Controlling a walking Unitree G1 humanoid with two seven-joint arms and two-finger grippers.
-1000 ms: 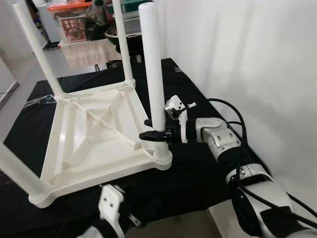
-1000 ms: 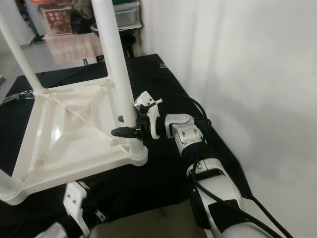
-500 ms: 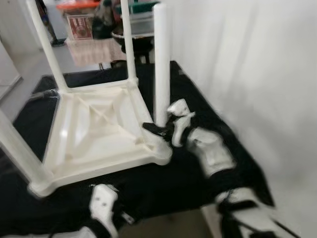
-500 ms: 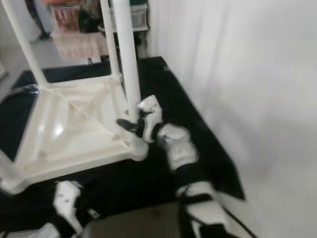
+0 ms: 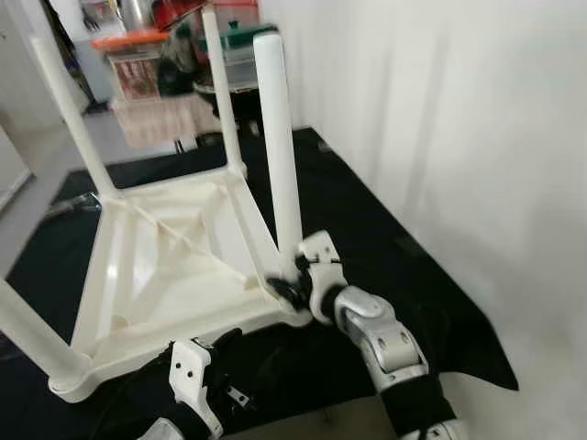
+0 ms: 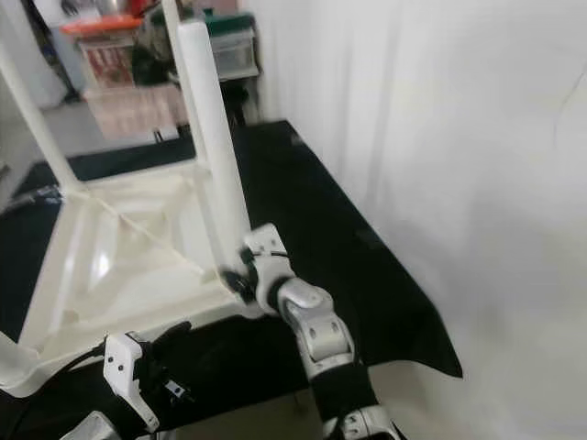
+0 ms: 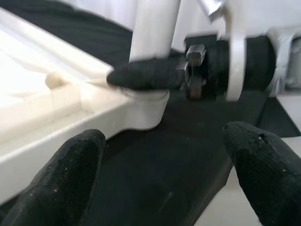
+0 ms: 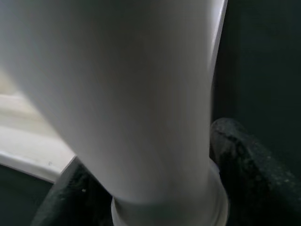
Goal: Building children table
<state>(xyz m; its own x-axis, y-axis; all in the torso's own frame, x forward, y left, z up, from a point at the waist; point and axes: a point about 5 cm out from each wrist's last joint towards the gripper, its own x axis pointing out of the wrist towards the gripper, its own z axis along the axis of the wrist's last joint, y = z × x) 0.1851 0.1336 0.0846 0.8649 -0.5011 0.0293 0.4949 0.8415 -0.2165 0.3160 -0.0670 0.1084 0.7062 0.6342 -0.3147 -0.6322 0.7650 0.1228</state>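
Lying upside down on the black-covered desk (image 5: 385, 247), the white children table (image 5: 174, 266) has its legs pointing upward. The right claw (image 5: 286, 286) grips the near-right leg (image 5: 278, 156) low down, just above its corner socket, with black fingers (image 8: 244, 165) closed on either side of the tube. The left claw (image 7: 164, 179) hovers low at the desk's front edge, near that same corner, its two fingers spread wide apart and holding nothing. Cluttered storage boxes (image 5: 138, 64) stand beyond the desk.
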